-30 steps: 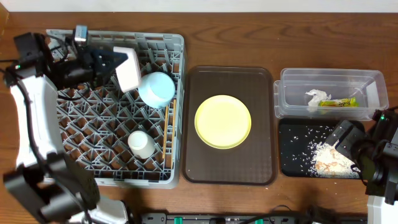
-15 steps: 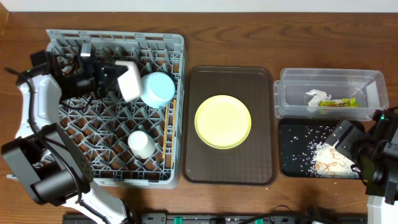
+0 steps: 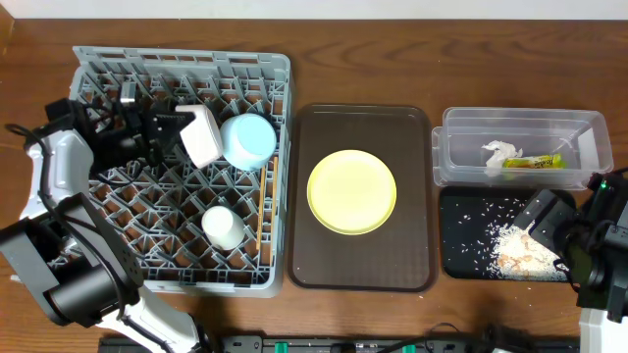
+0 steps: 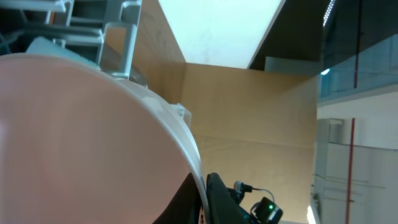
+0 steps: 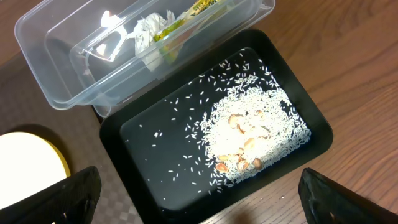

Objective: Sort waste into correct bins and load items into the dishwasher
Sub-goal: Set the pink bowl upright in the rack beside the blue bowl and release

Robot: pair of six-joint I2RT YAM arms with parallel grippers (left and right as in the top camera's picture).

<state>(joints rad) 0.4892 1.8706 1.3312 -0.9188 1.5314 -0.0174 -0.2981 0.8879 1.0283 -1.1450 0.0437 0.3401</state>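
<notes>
My left gripper (image 3: pixel 183 131) is shut on the rim of the pale pink bowl (image 3: pixel 202 135), holding it on edge over the grey dishwasher rack (image 3: pixel 128 257), right beside the light blue bowl (image 3: pixel 248 141). The lower left of the left wrist view is filled by the pink bowl (image 4: pixel 81 143), its rim pinched in my left gripper (image 4: pixel 204 202). A white cup (image 3: pixel 224 226) and chopsticks (image 3: pixel 272 194) are in the rack. My right gripper (image 5: pixel 205 205) is open above the black tray (image 5: pixel 155 155) with rice (image 5: pixel 258 127). The clear tub (image 5: pixel 56 68) holds the napkin (image 5: pixel 148 28) and wrapper (image 5: pixel 202 7).
A yellow plate (image 3: pixel 351 191) lies on the brown serving tray (image 3: pixel 363 267) between the rack and the bins. The clear tub (image 3: pixel 581 127) stands behind the black tray (image 3: pixel 459 245) at the right. My right arm (image 3: pixel 599 250) sits at the table's right front corner.
My left gripper has carried the pink bowl a little toward the front of the rack, staying beside the blue bowl. The right arm has not moved.
</notes>
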